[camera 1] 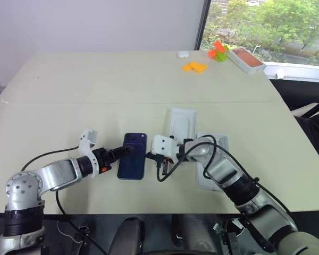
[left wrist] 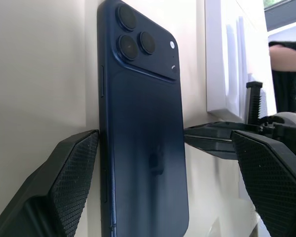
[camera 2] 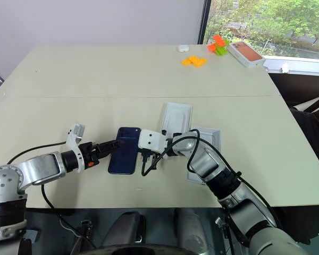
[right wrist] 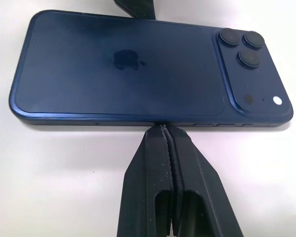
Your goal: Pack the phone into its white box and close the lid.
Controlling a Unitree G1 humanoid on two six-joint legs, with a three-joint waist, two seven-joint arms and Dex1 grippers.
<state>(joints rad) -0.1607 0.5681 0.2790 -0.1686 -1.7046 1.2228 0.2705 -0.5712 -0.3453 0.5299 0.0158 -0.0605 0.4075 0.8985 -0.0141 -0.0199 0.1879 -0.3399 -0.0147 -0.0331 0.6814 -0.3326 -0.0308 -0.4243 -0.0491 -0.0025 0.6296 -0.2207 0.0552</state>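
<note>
- My left end effector (camera 1: 128, 150), lower left of centre in the left eye view, is spread wide. In its wrist view one pad (left wrist: 71, 177) sits at the phone's left long edge and the other pad (left wrist: 266, 182) stands apart on the far side.
- My right end effector (right wrist: 164, 129) is clenched with nothing in it. Its closed tips butt against the phone's (camera 1: 132, 155) right long edge.
- The phone lies flat, camera side up, on the bench (camera 1: 95, 85), low and centre in frame between both end effectors.
- Step in hand, as I judge it: brace with the right and pinch the phone across its width with the left.
- To do it well: keep the right tips square on the edge so the slab can't slide, and close the left slowly. The glossy sides look slippery, so the pads should meet the edges, not ride over the top.
- The white box (camera 1: 213, 159) is just right of centre, partly behind my right arm.
- A white tray-like piece (camera 1: 181, 123) lies just above and left of the box; I can't tell if it's the lid.
- Far off at upper right are orange blocks (camera 1: 194, 67) and an orange-picture box (camera 1: 246, 59), not mine to touch.
</note>
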